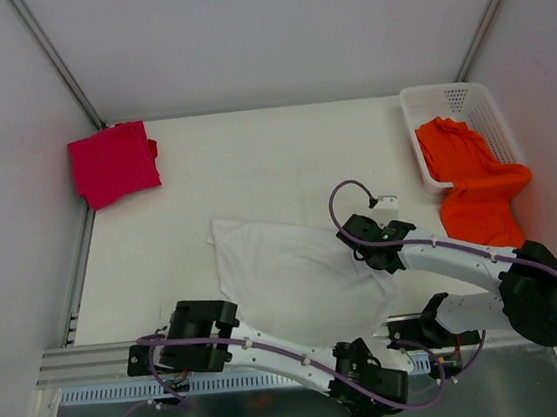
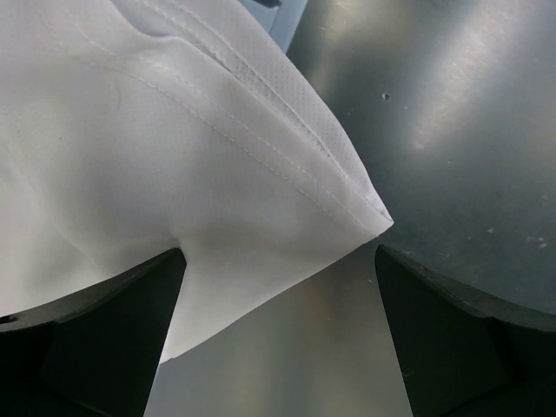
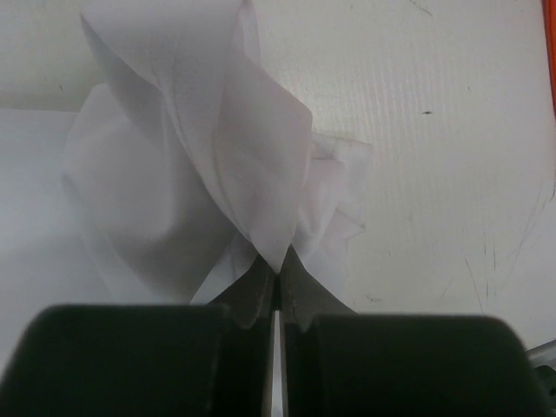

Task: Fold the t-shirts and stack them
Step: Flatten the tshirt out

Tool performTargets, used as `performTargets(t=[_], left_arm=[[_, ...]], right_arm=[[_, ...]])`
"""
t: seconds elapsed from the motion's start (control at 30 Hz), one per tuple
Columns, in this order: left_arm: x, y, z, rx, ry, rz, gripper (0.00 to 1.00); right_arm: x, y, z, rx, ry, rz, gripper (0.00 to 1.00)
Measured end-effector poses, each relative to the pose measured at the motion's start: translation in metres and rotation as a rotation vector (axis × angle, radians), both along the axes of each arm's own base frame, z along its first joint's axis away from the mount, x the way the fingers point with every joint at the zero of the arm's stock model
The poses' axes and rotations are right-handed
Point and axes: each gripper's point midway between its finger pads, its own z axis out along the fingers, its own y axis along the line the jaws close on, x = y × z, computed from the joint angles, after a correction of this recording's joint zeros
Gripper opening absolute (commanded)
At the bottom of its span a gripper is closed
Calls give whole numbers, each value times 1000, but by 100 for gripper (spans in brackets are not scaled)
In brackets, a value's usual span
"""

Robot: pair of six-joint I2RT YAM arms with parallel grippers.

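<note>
Clamping white t-shirt in fully closed right tool; left tool wide open around hem corner, off worktop's front edge.

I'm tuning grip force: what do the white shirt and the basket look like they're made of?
White shirt: thin woven or knit cloth, matte, slightly see-through; stitched hem and soft folds show. Basket: probably rigid white plastic, smooth; its moulded lattice walls suggest that.

You're working in a robot lab cell, not a home: a white desk boxed in by plain white panels on metal struts, an aluminium rail along its near edge, and a left arm and right arm, both cabled, mounted there.
</note>
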Motion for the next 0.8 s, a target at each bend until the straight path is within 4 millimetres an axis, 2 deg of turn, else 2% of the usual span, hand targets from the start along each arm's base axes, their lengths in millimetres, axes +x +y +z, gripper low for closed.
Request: performTargets(t=[0.2,0.23,0.3,0.37,0.43,0.57,0.63,0.67,0.77,0.8], left_arm=[[11,2,-10,58,-115,-1,90],[11,3,-12,66,-124,3,83],[14,2,-13,65,-139,12,75],[18,-9,-13,34,-164,35,70],[25,-25,-13,-21,-196,76,61],[44,-58,-14,-152,-279,179,49],[55,-70,-14,-206,-327,230,38],[59,-73,-14,-225,-349,249,23],[69,-75,-14,-248,-413,276,5],[70,-74,-14,-249,-429,275,2]], right_arm=[[0,1,-2,9,-2,0,0],[0,1,-3,9,0,1,1],[-1,0,-5,7,5,1,0],[-2,1,-5,7,7,2,0],[-1,1,-5,8,7,2,0],[-1,1,-6,6,9,1,0],[-2,1,-7,2,13,2,0],[-2,1,-8,2,15,2,0],[-1,2,-11,1,21,3,0],[-1,3,-12,0,25,4,1]])
